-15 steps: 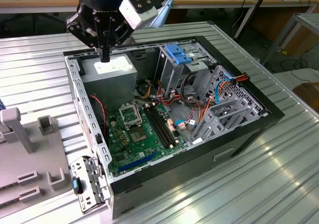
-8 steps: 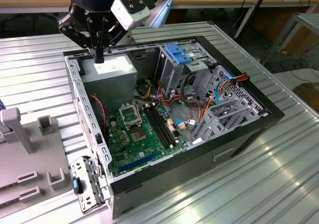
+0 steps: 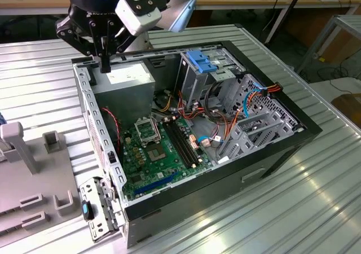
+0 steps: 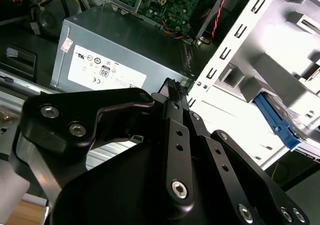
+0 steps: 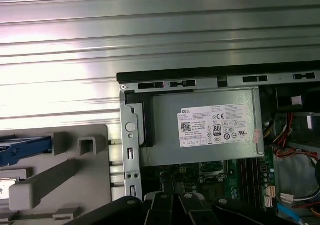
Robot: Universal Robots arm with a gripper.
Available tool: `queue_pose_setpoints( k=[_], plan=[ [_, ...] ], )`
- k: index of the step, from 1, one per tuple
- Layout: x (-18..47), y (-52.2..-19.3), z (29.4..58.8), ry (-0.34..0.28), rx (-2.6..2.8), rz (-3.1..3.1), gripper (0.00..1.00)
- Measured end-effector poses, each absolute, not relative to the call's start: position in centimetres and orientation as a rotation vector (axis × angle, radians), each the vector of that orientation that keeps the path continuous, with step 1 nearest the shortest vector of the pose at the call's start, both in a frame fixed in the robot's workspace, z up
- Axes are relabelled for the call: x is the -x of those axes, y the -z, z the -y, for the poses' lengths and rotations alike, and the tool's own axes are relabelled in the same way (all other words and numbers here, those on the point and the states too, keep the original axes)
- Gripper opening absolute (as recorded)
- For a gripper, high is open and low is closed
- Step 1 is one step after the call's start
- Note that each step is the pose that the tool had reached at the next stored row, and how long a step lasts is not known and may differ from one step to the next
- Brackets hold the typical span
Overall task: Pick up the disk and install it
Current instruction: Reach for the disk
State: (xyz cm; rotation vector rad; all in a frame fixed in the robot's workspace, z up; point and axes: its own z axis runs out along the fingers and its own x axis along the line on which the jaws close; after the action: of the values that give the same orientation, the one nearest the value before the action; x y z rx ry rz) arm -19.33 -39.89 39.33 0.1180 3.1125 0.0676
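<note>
One ribbed metal table [image 3: 316, 209] carries everything, and it spreads well beyond the pincer on every side. Next in size is the open computer case [image 3: 254, 172], lying on its side with its inside facing up; the pincer hangs over its corner toward the exterior view's left. Outside that case wall, and lower in the exterior view than the pincer, sits a grey holding fixture [image 3: 34, 175] with raised blocks and slots.

Directly under the pincer we see the grey power-supply box [image 3: 127, 80] with its white label, which appears in both wrist views as well. Whether the fingertips touch it we cannot tell. Past the box, farther from the pincer, lies the green motherboard [image 3: 155, 152]. Beyond that stands the metal drive cage [image 3: 197, 79], with a blue plastic bracket [image 3: 200, 59] on top of it. Red, orange and blue cables run around the cage.

We take the disk [image 5: 25, 146] to be the blue-framed piece on the grey fixture in the first wrist view. It is outside the case, well apart from the pincer, and little of its metal body shows. In the second wrist view a blue edge lies on the same fixture, beyond the slotted case wall.

The pincer [image 3: 105, 66] points straight down with its black fingers [image 4: 175, 135] brought together, and it grips nothing.
</note>
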Motion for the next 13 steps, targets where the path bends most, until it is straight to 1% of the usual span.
queue_pose_setpoints(
  k=[13],
  plan=[
    [21.0, -39.3, 39.9, -0.068, -0.118, -3.112, 0.11]
  ],
)
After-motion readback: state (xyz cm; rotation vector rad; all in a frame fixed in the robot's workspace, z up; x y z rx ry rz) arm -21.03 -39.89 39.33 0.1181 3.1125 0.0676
